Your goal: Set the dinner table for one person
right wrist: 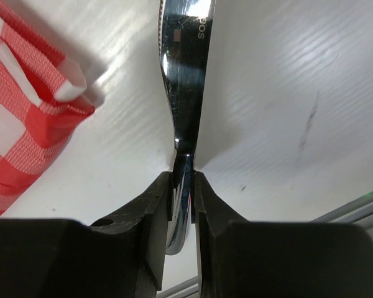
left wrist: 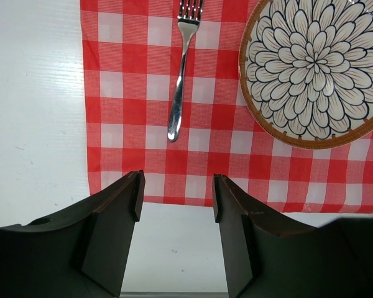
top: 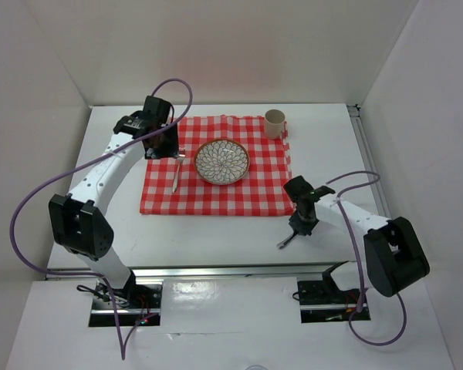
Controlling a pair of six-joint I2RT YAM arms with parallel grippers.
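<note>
The white dinner table (top: 324, 146) carries a red-and-white checked cloth (top: 216, 196). On the cloth lie a flower-patterned plate (top: 222, 162), a silver fork (top: 177, 171) to its left and a beige cup (top: 274, 123) at the back right corner. My left gripper (top: 163, 146) is open and empty, hovering by the fork's far end; in the left wrist view (left wrist: 176, 195) the fork (left wrist: 179, 93) and plate (left wrist: 317, 68) lie ahead of it. My right gripper (top: 301, 227) is shut on a silver knife (top: 287, 241), held with the blade's flat side towards the wrist camera, just off the cloth's front right corner (right wrist: 18, 124).
A silver rail (top: 231, 271) runs along the table's near edge and also shows in the right wrist view (right wrist: 354, 208). White walls enclose the table at the back and both sides. Purple cables loop from both arms.
</note>
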